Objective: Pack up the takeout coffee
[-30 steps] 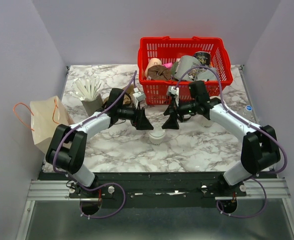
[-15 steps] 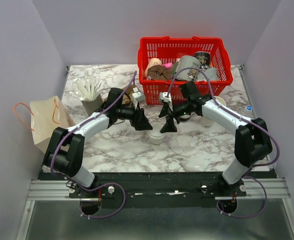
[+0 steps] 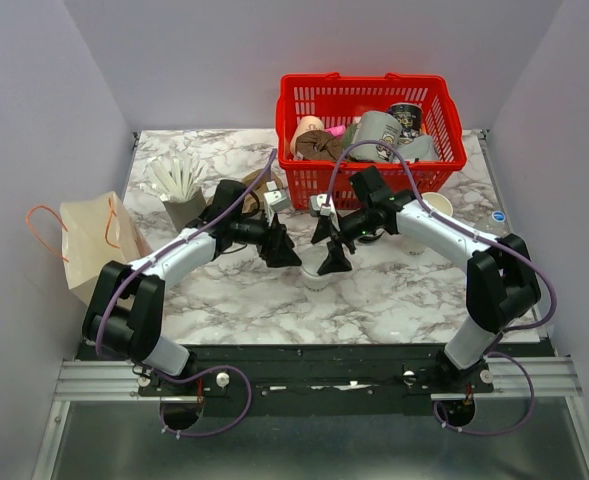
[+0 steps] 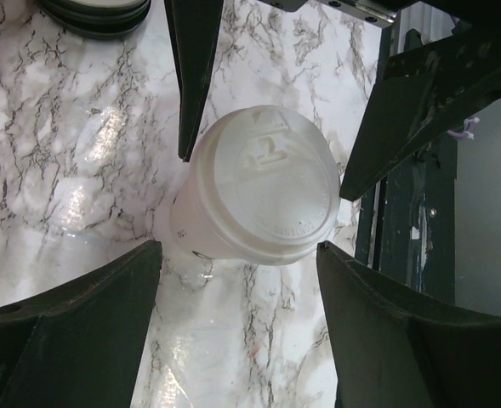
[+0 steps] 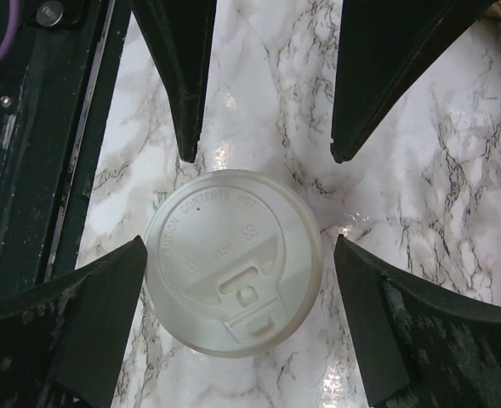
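Observation:
The takeout coffee [image 3: 317, 277], a small white paper cup with a round white lid, stands on the marble table near the middle front. It also shows in the left wrist view [image 4: 254, 183] and in the right wrist view [image 5: 233, 259]. My left gripper [image 3: 282, 254] is open, just left of the cup, and its fingertips [image 4: 148, 255] flank the near edge of the lid. My right gripper [image 3: 332, 258] is open above the cup, with a finger [image 5: 105, 297] on each side of the lid. Neither gripper touches the cup.
A brown paper bag [image 3: 89, 245] with orange handles stands at the table's left edge. A red basket [image 3: 444, 120] full of items sits at the back right. A holder of white utensils [image 3: 179, 190] stands back left. A white cup [image 3: 437, 206] stands beyond the right arm.
My right gripper has moved left and toward the front, over the cup. My left gripper has shifted slightly toward the front. The cup has not moved.

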